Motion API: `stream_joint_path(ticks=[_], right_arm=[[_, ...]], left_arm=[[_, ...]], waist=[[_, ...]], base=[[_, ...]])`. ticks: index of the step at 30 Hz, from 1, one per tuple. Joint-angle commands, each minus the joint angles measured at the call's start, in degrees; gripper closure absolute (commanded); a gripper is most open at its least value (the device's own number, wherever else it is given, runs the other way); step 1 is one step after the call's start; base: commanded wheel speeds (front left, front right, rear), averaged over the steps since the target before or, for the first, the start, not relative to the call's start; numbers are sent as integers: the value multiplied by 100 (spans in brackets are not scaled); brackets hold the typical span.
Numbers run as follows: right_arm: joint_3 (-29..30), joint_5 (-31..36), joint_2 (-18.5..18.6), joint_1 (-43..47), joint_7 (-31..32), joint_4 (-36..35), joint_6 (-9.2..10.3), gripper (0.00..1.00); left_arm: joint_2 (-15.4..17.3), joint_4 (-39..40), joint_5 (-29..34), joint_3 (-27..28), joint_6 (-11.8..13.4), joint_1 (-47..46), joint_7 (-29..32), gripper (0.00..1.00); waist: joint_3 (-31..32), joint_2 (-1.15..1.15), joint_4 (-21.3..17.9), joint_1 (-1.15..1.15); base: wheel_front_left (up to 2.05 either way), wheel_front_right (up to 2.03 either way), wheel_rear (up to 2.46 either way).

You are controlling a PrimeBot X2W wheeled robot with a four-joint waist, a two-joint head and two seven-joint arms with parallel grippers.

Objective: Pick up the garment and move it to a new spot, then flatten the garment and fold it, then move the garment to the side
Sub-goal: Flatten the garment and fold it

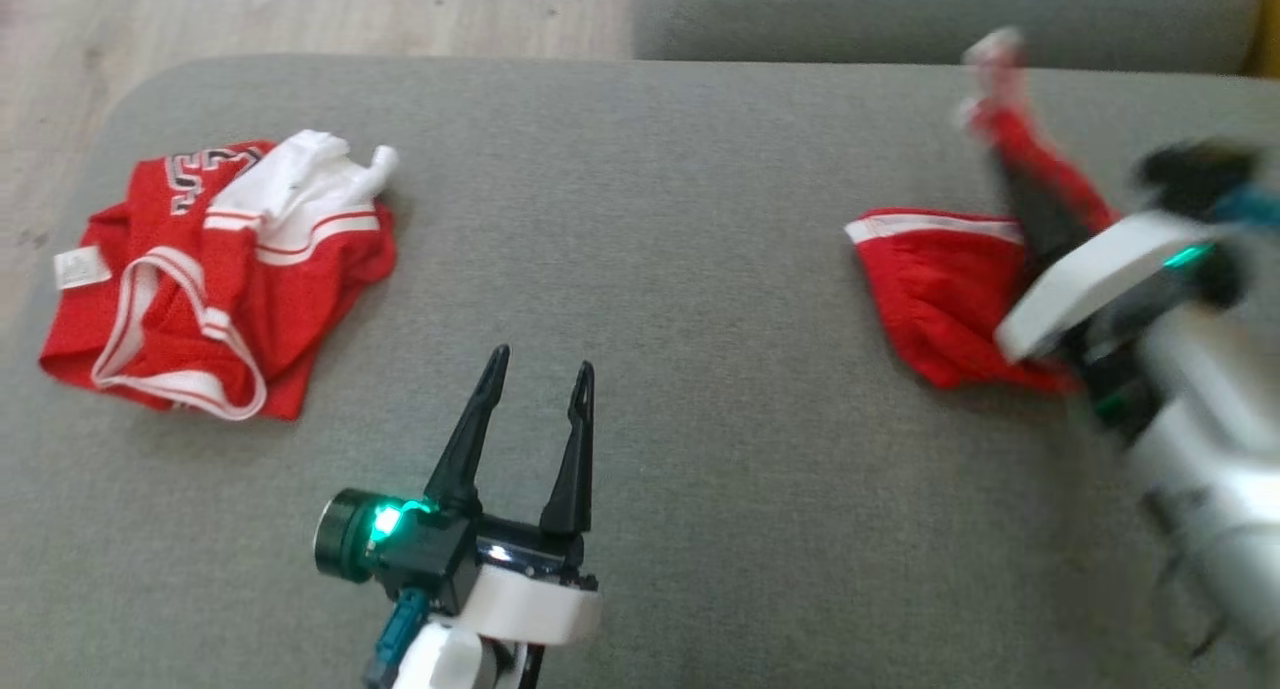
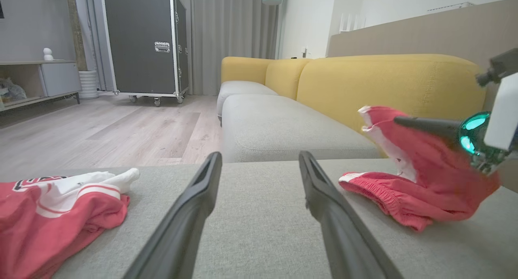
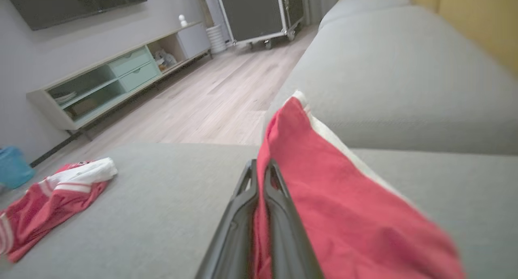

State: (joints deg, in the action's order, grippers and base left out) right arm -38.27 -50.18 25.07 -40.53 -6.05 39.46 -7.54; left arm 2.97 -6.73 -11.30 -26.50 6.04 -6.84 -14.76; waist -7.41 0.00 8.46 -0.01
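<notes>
Head view: the left gripper hovers over the grey seat, fingers wide apart and holding nothing. At the right, the blurred right gripper pinches the red garment. One end is raised and the rest lies on the seat. A red jersey lies crumpled at the far left.

Left wrist view: the garment drapes from the right gripper, its lower part touching the seat.

Right wrist view: the fingers are closed tight on red cloth.
</notes>
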Motion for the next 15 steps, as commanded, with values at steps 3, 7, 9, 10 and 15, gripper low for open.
stream_joint_path(ticks=[3, 7, 9, 10, 15], right_arm=[[-69, 164, -591, 434, 112, -90, 5, 56], [48, 274, -868, 642, -50, -120, 5, 0], [173, 310, -907, 789, -208, -252, 5, 0], [229, 353, -874, 868, -297, -342, 5, 0], [590, 718, -432, 1412, -700, -889, 5, 0]], left_arm=[[-9, 167, -72, 108, -7, -37, -24, 0], [-9, 139, -95, 118, 6, 16, -24, 0], [-9, 142, -101, 174, 26, 81, -24, 0], [-9, 146, -104, 210, 34, 126, -24, 0], [-9, 255, -156, 453, 99, 447, -24, 0]], waist=[[112, 0, 224, 1], [207, 0, 308, 1], [294, 0, 310, 1], [350, 0, 299, 1], [669, 0, 164, 1]], base=[[0, 0, 0], [0, 0, 0], [0, 0, 0], [0, 0, 0], [0, 0, 0]])
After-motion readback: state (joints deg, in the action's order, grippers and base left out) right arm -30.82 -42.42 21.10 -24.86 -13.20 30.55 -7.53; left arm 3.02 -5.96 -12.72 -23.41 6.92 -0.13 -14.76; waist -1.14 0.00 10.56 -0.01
